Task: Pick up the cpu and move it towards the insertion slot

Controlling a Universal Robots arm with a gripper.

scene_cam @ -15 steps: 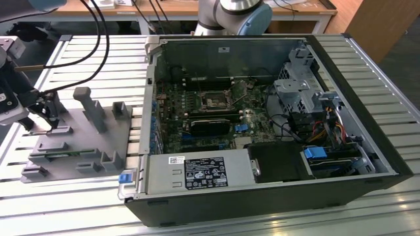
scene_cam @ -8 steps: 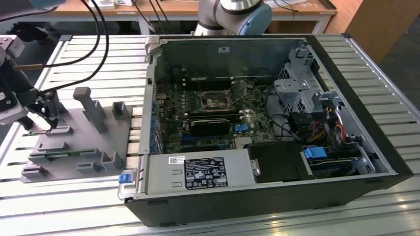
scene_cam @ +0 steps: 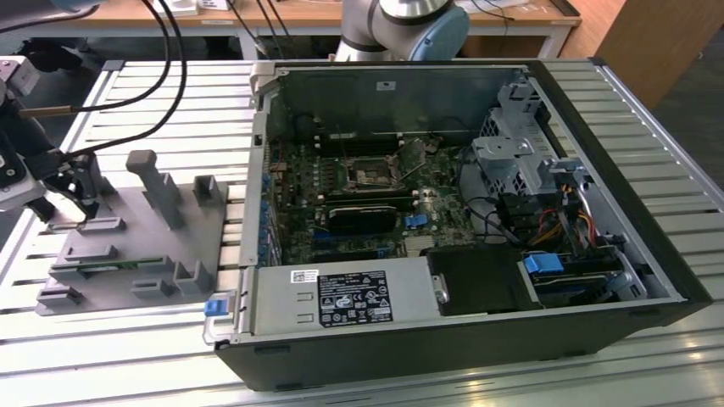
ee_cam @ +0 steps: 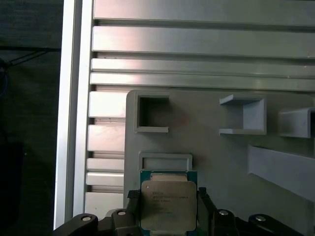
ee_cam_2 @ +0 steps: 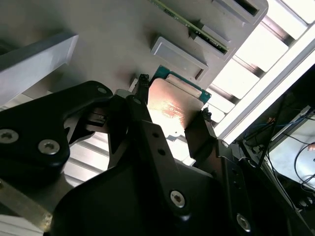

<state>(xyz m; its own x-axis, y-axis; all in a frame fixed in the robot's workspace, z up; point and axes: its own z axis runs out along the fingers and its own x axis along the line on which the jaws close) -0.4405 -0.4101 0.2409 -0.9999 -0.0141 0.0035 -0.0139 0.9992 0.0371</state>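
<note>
First wrist view: gripper (ee_cam: 169, 196) closed on opposite edges of the cpu (ee_cam: 169, 209), at the grey fixture (ee_cam: 211, 162). Exterior view: we place that fixture at 9 o'clock from the insertion slot (scene_cam: 371, 174). We judge the cpu light, stiff, fragile; edge hold suits.

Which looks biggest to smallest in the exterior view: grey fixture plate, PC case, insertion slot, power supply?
1. PC case
2. grey fixture plate
3. power supply
4. insertion slot
The gaps between them are clear, so there are no ties.
</note>
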